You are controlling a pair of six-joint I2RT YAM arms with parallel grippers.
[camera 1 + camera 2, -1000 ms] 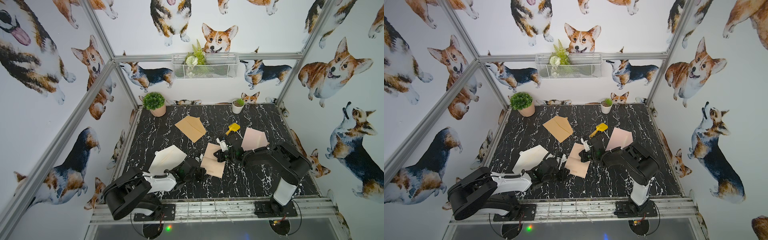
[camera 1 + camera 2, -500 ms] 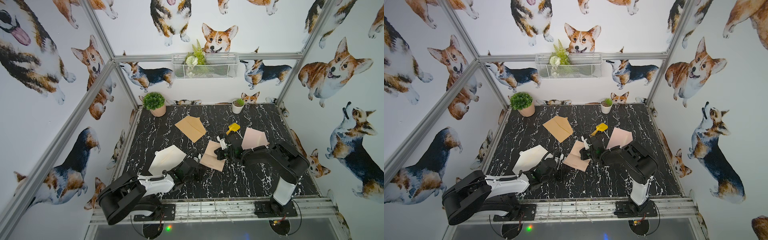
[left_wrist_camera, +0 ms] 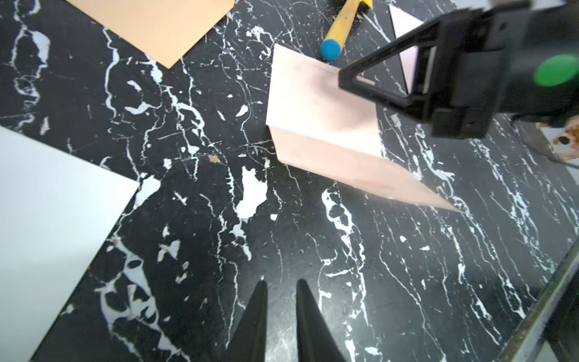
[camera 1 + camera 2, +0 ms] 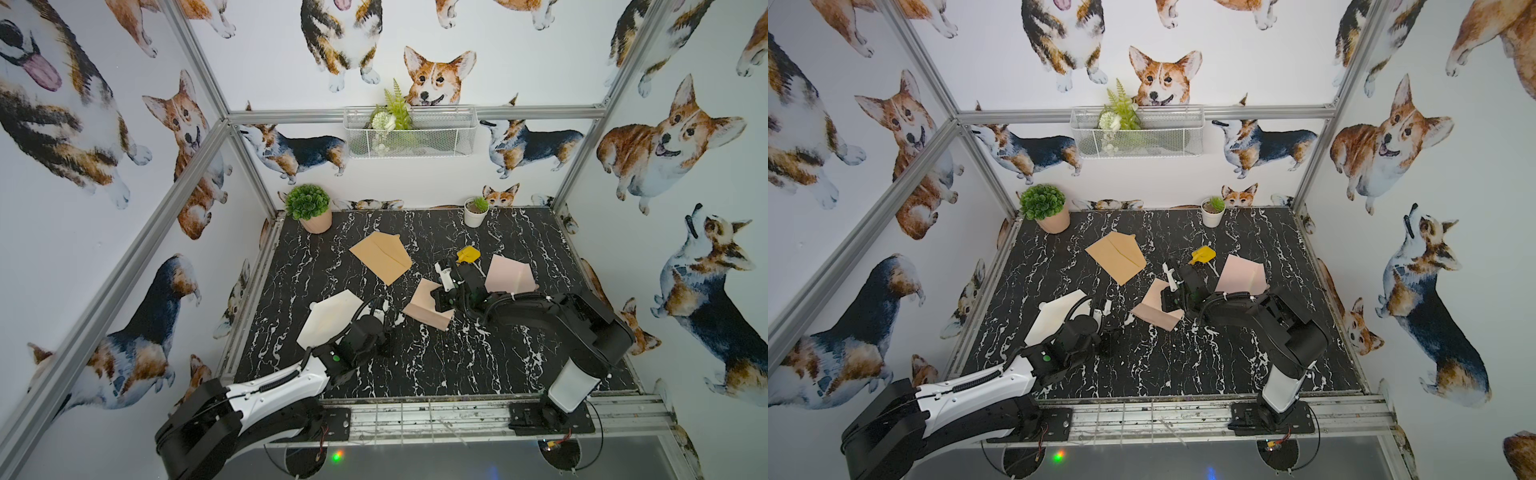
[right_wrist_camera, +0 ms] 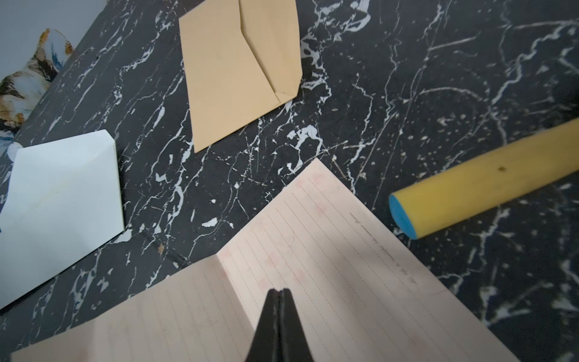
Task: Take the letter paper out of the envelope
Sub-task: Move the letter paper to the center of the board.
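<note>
Your right jaws clamp the light, floppy letter paper [image 4: 420, 308] beside its stiffer crease; left jaws, eight o'clock, stand apart.

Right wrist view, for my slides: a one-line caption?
Right pincer shut on lined pink letter paper; tan envelope, white envelope and yellow handle lie on the marble table.
</note>
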